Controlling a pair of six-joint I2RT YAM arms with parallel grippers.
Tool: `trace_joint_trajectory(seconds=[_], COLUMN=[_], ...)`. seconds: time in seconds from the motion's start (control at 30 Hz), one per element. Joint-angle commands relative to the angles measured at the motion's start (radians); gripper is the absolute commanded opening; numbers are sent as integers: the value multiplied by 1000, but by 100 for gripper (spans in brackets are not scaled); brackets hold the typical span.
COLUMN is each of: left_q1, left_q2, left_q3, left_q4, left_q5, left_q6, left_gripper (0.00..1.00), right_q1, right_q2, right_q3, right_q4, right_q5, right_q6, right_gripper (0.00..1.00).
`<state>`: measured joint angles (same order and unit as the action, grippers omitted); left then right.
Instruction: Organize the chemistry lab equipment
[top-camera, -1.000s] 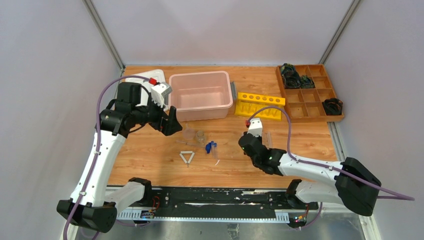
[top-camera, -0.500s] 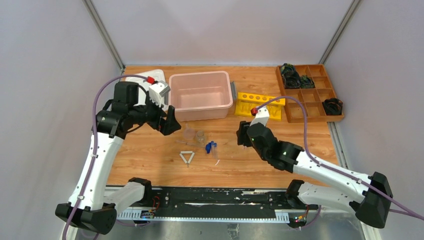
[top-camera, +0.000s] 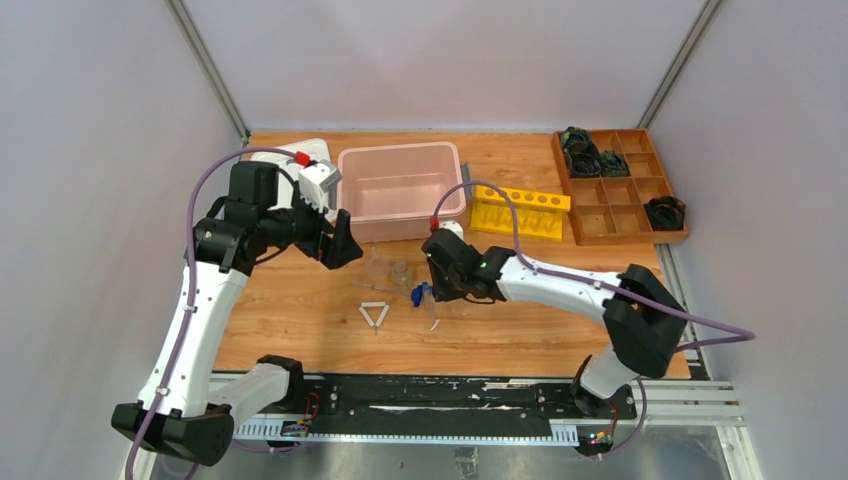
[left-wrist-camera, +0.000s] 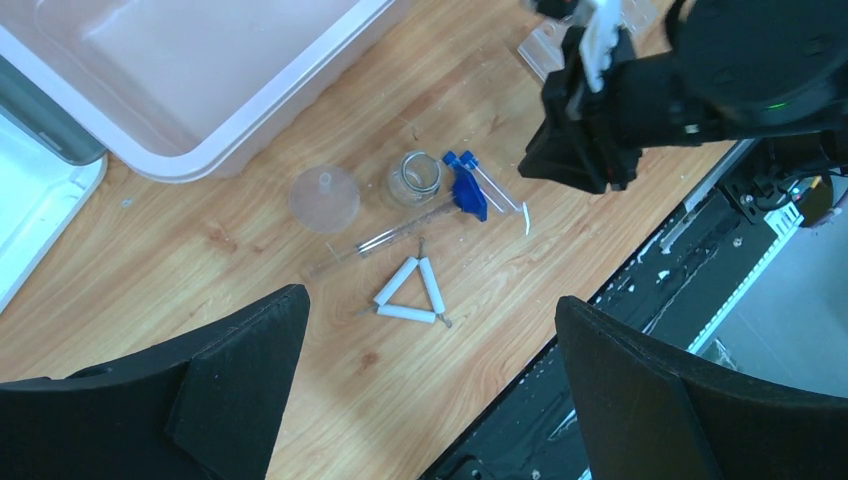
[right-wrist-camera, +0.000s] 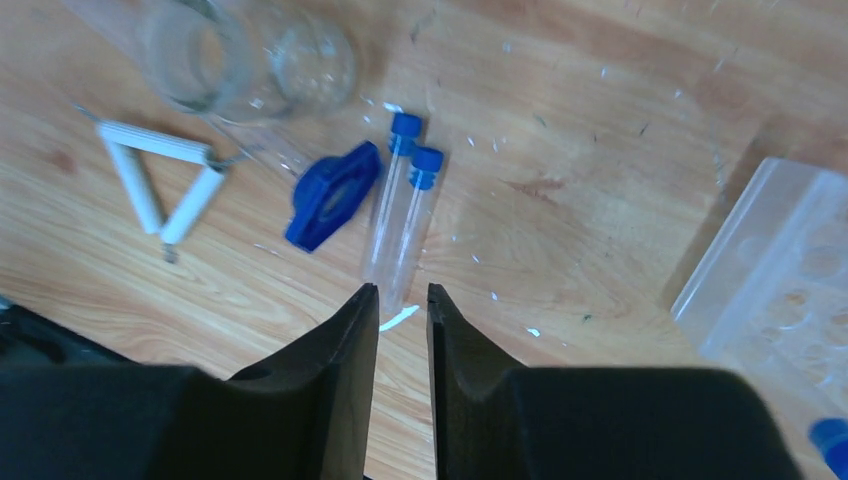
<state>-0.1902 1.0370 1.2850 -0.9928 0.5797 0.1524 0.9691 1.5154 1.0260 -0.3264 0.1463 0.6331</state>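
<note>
Your right gripper (right-wrist-camera: 402, 300), jaws narrow, hovers mid-frame above two blue-capped tubes (right-wrist-camera: 401, 208); your left gripper (left-wrist-camera: 425, 370) is spread wide.

Robot test cell, laboratory type: wooden bench (top-camera: 300, 330) enclosed by plain grey panel walls (top-camera: 90, 150), two arms bolted to a metal rail (top-camera: 420, 400), yellow tube rack (top-camera: 520, 211) and compartmented wooden organiser (top-camera: 620, 190) present.
</note>
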Motion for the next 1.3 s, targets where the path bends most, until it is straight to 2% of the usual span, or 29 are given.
trace_joint_trajectory(seconds=[0.0,0.33,0.6,0.87,0.97,1.07,1.27], left_q1=[1,1,1,1,1,1,1], left_q2=[-22,-28,-45,-55,-50,-45,-54], left_q3=[28,20,18,6,8,9,12], left_q4=[0,0,-7,-7,-6,-11,-14], left_q5=[17,42,22,49,67,78,90], left_q6=[3,11,28,32,31,20,16], left_gripper=[100,100,100,100,100,100,100], right_q1=[8,8,3,-34,-43,-47,-47], right_q2=[69,209,282,313,314,282,94], right_q3=[51,76,88,62,77,87,114], right_q4=[-53,-22,-17,-18,-37,-54,-81], right_q5=[-41,-54,19,24,19,20,49], right_q6=[14,5,-4,11,7,6,10], right_gripper=[27,34,30,28,21,2,0])
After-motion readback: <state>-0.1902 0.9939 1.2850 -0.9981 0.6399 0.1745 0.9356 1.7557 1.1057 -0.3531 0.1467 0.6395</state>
